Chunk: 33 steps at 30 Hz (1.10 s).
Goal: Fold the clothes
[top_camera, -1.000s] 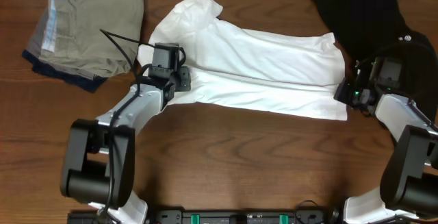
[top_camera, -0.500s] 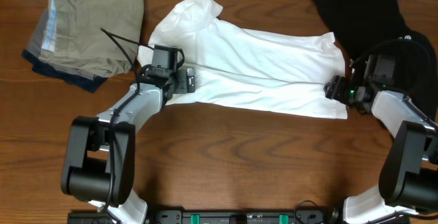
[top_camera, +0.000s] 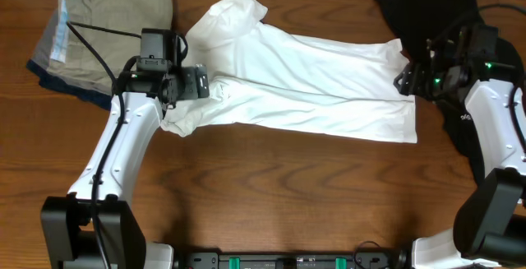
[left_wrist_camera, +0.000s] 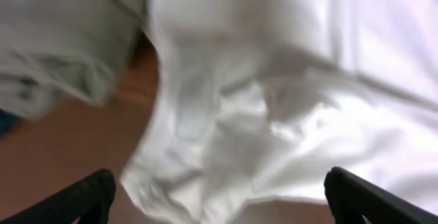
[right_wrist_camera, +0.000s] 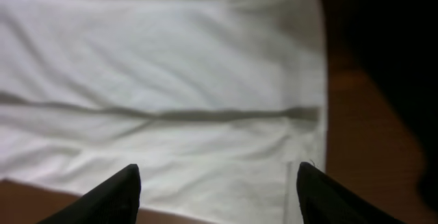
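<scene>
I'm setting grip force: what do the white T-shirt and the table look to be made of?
The white T-shirt looks like thin, soft fabric, likely cotton knit, matte; it lies in loose creases and bunches. The table is wood or wood-look laminate, cannot tell which; brown grain lines, smooth, faint sheen.

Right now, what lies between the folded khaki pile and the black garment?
The white T-shirt lies there, stretched lengthwise across the table. The overhead view shows it.
</scene>
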Tool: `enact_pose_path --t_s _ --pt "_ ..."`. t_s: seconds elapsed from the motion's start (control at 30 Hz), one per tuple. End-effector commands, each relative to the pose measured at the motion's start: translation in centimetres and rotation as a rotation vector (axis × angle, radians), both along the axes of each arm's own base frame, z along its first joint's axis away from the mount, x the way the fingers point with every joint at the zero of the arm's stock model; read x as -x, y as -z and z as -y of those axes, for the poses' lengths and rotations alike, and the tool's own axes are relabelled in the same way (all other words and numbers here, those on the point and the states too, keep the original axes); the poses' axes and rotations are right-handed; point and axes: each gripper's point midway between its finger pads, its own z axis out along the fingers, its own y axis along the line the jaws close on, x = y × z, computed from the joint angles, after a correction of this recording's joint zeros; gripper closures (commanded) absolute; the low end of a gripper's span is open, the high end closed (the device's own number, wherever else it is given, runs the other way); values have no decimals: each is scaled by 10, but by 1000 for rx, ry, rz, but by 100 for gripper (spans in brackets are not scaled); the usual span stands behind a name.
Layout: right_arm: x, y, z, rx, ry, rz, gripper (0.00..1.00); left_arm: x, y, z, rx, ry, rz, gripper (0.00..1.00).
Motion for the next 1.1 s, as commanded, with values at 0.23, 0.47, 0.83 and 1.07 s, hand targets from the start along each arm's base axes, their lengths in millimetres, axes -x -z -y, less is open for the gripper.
enact_pose_path --t_s 0.23,0.47,0.83,1.07 --pt "6 -5 -32 -16 -107 -10 33 62 59 14 72 49 -362 19" --pt "5 -5 -33 -12 -108 -7 34 66 92 13 63 55 -378 36" --pt "0 -6 -32 -3 -113 16 34 37 98 -7 -52 23 -236 64" --pt "0 -6 -32 -2 -113 17 34 15 92 -7 -58 15 -143 94"
